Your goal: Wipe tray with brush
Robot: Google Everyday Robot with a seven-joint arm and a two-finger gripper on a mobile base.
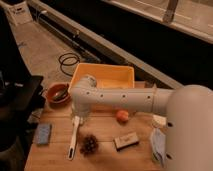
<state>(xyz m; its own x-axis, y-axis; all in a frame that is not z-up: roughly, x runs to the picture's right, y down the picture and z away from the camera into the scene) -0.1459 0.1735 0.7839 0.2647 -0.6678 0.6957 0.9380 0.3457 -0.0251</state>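
Two-finger gripper (79,119), jaws spread and empty, over the long white-handled brush (73,141).
Camera view: it hangs at the brush's twelve o'clock end; the brush lies on the wooden table (102,126) at seven o'clock of the large yellow-orange rectangular plastic tray (102,67) (probably lined up to pinch the handle before wiping).

Bowl (57,93), sponge (43,134), pinecone (90,144), tan block (126,141)

Surface (105,129) is pale matt wood. Tray (100,67) is smooth yellow plastic, brush (74,136) white plastic. Smooth white-cased gripper (79,119) hangs over the brush's far end.
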